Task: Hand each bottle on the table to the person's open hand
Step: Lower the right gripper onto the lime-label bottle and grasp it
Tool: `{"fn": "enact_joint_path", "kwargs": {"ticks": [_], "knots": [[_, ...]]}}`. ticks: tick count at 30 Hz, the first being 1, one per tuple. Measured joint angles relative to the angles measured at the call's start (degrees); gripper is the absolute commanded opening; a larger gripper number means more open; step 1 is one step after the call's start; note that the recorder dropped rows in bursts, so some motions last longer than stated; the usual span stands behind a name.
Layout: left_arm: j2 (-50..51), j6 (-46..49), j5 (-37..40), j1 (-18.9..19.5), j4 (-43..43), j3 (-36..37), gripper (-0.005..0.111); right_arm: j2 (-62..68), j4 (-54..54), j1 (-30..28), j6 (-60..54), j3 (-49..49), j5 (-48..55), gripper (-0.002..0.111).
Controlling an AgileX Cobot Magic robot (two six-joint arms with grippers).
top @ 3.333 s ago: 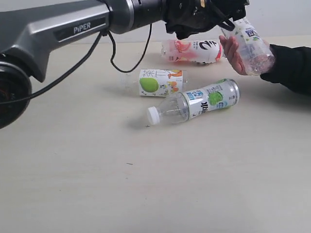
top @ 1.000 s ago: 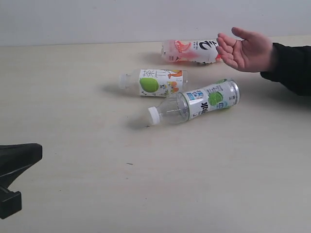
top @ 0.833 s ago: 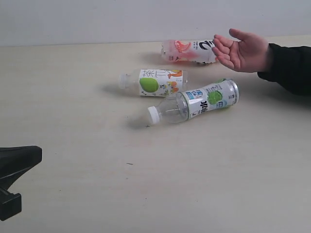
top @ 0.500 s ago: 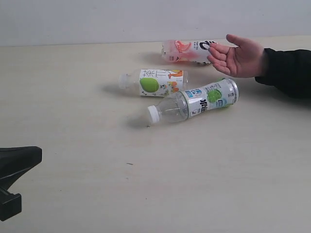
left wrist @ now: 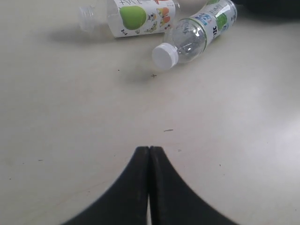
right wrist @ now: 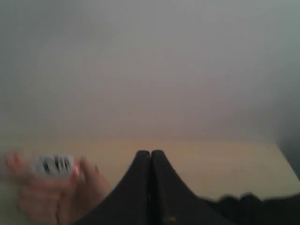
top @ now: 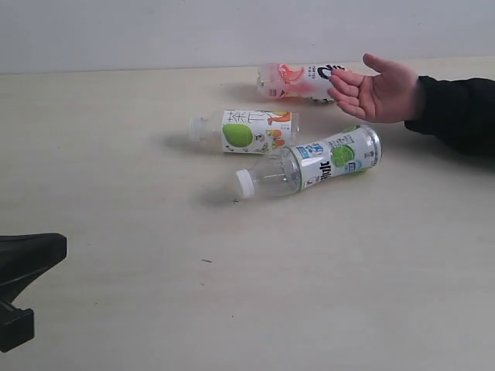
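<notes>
While open hand is held out to receive, 3 bottles lie on desk; both jaws pinched together, empty.

A plain pale grey painted wall is standing across the whole back of the scene, evenly lit and smooth, its lower edge running in a nearly straight line from side to side. In the right wrist view it is filling most of the frame, looking blurred and dim.

On the table, apple bottle left of lime bottle; script bottle behind, perhaps touching the hand.
</notes>
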Motion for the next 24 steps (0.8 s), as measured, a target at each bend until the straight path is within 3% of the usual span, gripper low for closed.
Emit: {"fn": "enact_joint_path", "kwargs": {"ticks": [3, 5, 6, 8, 10, 12, 15, 24], "knots": [[0.00, 0.00, 0.00, 0.00, 0.00, 0.00, 0.000, 11.05, 4.05, 0.00, -14.65, -10.73, 20.77, 0.000], [0.00, 0.00, 0.02, 0.00, 0.00, 0.00, 0.000, 19.53, 14.27, 1.20, -31.34, -17.93, 35.59, 0.000], [0.00, 0.00, 0.02, 0.00, 0.00, 0.00, 0.000, 22.90, 20.00, 3.35, -41.41, -20.47, 44.53, 0.000], [0.00, 0.00, 0.02, 0.00, 0.00, 0.00, 0.000, 27.93, 24.45, 8.64, -59.50, -21.40, 51.58, 0.004], [0.00, 0.00, 0.02, 0.00, 0.00, 0.00, 0.000, 31.01, 23.77, 14.01, -69.19, -21.49, 52.85, 0.018], [0.00, 0.00, 0.02, 0.00, 0.00, 0.00, 0.000, 33.43, 20.30, 17.77, -72.28, -21.49, 51.58, 0.053], [0.00, 0.00, 0.12, 0.00, 0.00, 0.00, 0.000, 35.56, 14.13, 20.72, -73.25, -21.52, 47.82, 0.076], [0.00, 0.00, 0.12, 0.00, 0.00, 0.00, 0.000, 39.88, 8.22, 21.61, -73.67, -21.62, 41.30, 0.076]]}}
